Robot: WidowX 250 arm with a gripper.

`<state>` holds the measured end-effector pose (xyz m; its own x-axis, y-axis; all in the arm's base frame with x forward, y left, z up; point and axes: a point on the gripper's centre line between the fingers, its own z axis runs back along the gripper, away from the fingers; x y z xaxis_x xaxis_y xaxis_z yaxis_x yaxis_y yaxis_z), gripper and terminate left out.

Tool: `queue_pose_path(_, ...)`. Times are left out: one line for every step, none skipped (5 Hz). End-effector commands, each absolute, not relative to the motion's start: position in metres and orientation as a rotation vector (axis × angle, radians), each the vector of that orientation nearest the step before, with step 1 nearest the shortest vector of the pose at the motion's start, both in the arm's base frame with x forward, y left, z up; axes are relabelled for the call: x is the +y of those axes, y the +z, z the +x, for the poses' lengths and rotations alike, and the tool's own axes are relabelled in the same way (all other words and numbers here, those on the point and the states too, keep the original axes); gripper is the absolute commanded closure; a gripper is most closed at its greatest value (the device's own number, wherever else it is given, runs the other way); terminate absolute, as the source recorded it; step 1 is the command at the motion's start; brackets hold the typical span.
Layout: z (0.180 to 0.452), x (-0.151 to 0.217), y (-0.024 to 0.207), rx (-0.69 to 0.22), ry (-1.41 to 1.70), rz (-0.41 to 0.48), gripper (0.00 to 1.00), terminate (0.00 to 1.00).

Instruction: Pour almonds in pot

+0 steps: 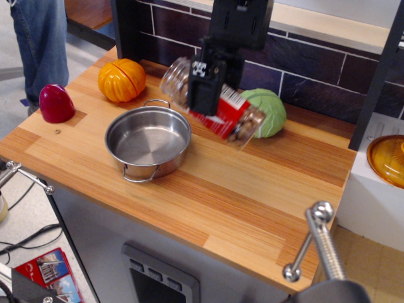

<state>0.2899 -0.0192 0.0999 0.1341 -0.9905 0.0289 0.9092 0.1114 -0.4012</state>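
Right now the claw (207, 88) pinches the jar of almonds (211, 104) around its middle, tipped almost flat in the air. The pot (148, 141) sits just below-left of it, empty. That jar looks stiff, smooth and slippery. Bare counter (252, 196) lies in front; a cabbage (268, 110) crowds behind.

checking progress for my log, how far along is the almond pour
Done: the gripper has the jar of almonds off the counter, tipped nearly sideways, mouth toward the pot.
In hand: the jar is held behind and to the right of the pot, not clearly over it.
Left: the pour itself. The pot looks empty, and the almonds I can see sit at the jar's lower, closed end.
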Motion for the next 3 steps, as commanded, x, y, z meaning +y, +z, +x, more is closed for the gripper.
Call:
queue_pose_path(0.298, -0.012, 0.137, 0.039, -1.411, -0.311, 1.0, 0.0)
queue_pose_path(0.292, 0.0, 0.139, -0.051, -1.375, -0.248, 1.0, 0.0)
queue_pose_path(0.287, 0.007, 0.133, -0.191, -1.248, -0.099, 1.0, 0.0)
